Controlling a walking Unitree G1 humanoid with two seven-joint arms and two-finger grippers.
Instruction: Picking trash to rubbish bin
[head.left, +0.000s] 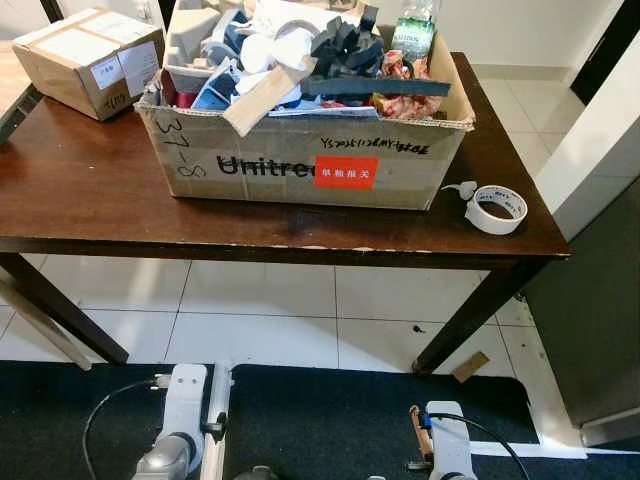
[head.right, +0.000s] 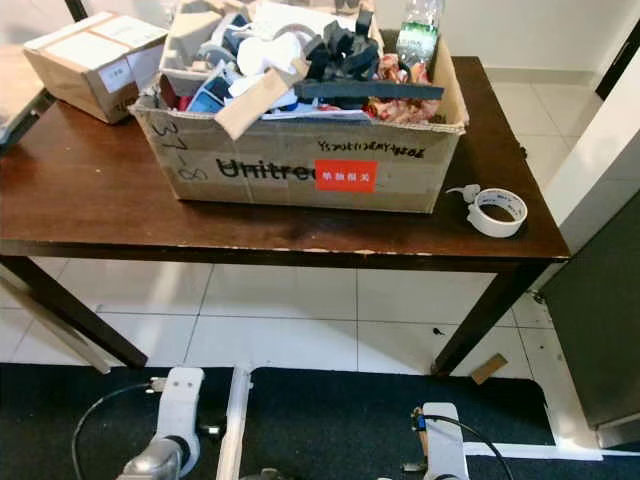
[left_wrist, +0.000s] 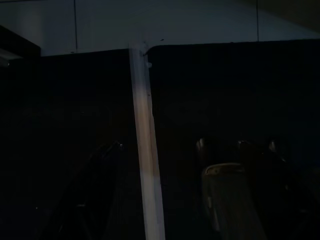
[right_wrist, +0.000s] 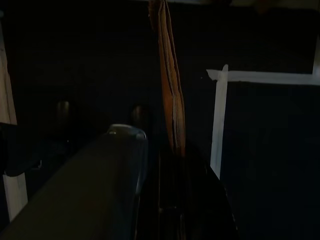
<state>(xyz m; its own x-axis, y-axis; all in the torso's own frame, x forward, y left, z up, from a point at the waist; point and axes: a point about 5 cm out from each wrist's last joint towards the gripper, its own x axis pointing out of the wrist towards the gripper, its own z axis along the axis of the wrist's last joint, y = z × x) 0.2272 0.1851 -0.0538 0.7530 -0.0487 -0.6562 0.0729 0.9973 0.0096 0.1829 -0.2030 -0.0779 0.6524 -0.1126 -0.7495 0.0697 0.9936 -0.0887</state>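
Both silver arms hang low at the bottom of the frame, left arm (head.left: 178, 420) lower left, right arm (head.left: 445, 440) lower right.

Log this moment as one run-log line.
stage: facing dark wooden table | overfilled Unitree cardboard box on it | white tape roll beside box | left arm, right arm low, moving

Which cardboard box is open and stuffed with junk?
The big box in the middle of the table, with the red sticker on its front. The small box at the table's back left corner is taped shut.
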